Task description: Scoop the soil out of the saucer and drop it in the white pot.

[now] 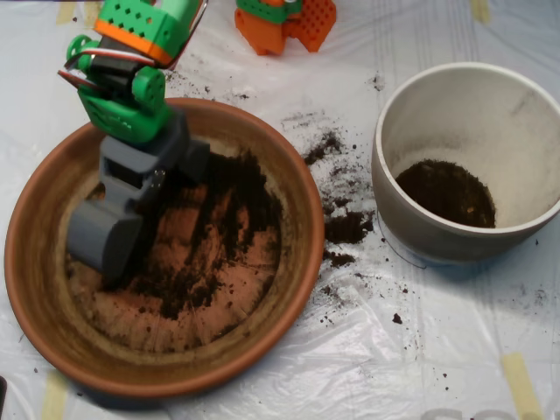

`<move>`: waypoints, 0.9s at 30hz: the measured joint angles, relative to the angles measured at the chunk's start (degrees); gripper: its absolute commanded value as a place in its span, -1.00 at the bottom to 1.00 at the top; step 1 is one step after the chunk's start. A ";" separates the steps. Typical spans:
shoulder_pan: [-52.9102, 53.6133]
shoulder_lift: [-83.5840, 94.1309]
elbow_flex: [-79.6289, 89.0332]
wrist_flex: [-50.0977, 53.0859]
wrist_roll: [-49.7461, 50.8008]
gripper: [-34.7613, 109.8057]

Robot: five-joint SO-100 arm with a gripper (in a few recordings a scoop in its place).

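Pincer (107,241), grey, sits low inside the saucer (39,289), at its left part, tip down on the saucer floor; can't tell if its shells are apart or together from this angle. Green and orange arm (131,79) reaches in over the saucer's upper-left rim. Soil (223,219) is smeared thin across the middle of the saucer, mostly just right of the pincer, with bare ridged clay below it. White pot (525,157) stands right of the saucer, apart from it, with a dark patch of soil (446,192) at its bottom. Spilled crumbs (346,227) lie on the plastic-covered tabletop (394,367) between saucer and pot. Orange part (289,22) sits above the saucer at the frame's top edge.
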 measured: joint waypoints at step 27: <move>0.53 3.25 2.29 -0.44 -5.62 -0.25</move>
